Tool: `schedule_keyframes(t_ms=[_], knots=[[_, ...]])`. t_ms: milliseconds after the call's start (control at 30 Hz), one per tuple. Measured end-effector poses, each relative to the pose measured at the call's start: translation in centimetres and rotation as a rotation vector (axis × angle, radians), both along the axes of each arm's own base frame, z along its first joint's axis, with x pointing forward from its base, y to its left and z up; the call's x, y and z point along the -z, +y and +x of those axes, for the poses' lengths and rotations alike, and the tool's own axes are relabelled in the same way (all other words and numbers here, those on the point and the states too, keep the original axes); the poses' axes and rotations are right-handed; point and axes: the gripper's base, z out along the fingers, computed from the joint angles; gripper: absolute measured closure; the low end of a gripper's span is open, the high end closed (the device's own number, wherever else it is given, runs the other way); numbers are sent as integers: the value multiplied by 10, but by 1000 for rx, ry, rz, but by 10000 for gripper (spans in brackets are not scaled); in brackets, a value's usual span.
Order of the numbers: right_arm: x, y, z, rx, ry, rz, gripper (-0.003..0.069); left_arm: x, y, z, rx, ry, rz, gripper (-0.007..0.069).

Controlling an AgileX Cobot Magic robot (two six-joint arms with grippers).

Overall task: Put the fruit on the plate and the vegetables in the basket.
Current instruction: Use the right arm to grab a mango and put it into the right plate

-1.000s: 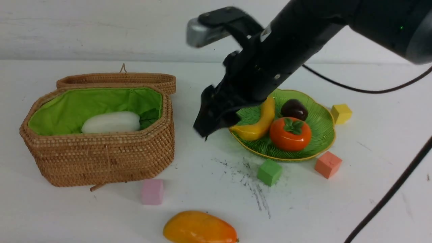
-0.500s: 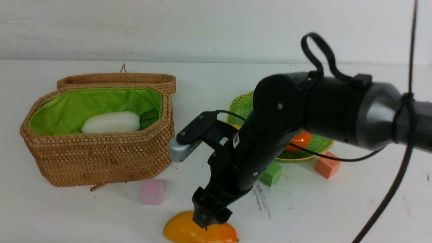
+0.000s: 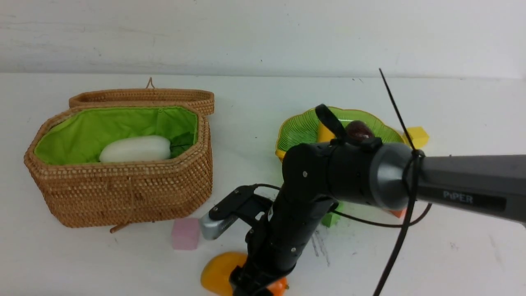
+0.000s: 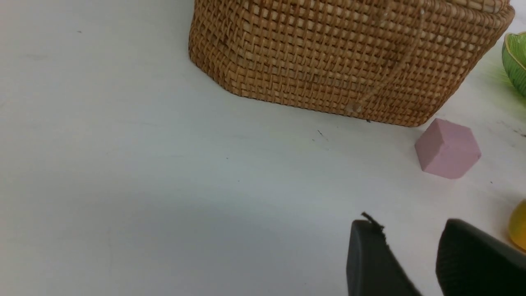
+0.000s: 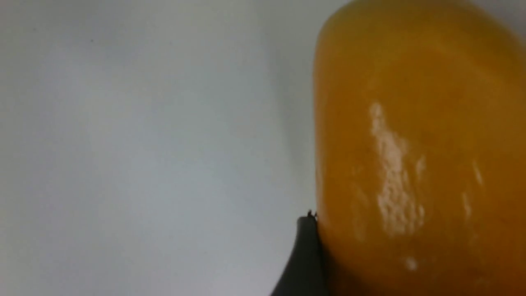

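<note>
The orange-yellow mango (image 3: 218, 269) lies on the table at the near edge. My right gripper (image 3: 250, 287) is down over it. In the right wrist view one black finger (image 5: 304, 255) touches the side of the mango (image 5: 411, 144); the other finger is out of frame. The green plate (image 3: 300, 125) holds a banana (image 3: 324, 133) and a dark round fruit (image 3: 359, 130), the rest hidden behind my arm. A white radish (image 3: 135, 149) lies in the open wicker basket (image 3: 123, 193). My left gripper (image 4: 409, 224) is open and empty, low over the table near the basket (image 4: 337, 53).
A pink cube (image 3: 185, 233) sits between the basket and the mango. A green cube (image 3: 328, 220) and an orange cube (image 3: 396, 213) peek out under my right arm. A yellow cube (image 3: 418, 135) sits by the plate's right rim. Dark scuff marks are in front of the plate.
My right arm swung from the plate, where the banana now lies, down to the mango at the near edge. The persimmon is now hidden behind the arm.
</note>
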Motion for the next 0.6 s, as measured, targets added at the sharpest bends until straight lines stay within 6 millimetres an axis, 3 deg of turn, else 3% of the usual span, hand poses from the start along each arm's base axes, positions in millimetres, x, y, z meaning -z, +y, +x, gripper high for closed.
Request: schedule_keyframes(t_ms=[167,267,367,467,500,533,567,600], knots=[[-21,1,-1,-22,0,17,85,0,0,0,0,0,0,386],[-62,0,2,17,-50,84,85,0,0,0,0,0,0,386],[-109,-15,12,117,-115,171,85,0,0,0,1,0,0,386],[-151,-45,31,268,-188,256,85,0,0,0,1,0,0,386],[-168,-67,44,365,-226,295,85,0,0,0,1,0,0,386],[-178,-85,54,445,-252,321,85,0,0,0,1,0,0,386],[-179,-85,53,451,-251,324,85,0,0,0,1,0,0,386],[-189,-122,73,618,-288,361,85,0,0,0,1,0,0,386]])
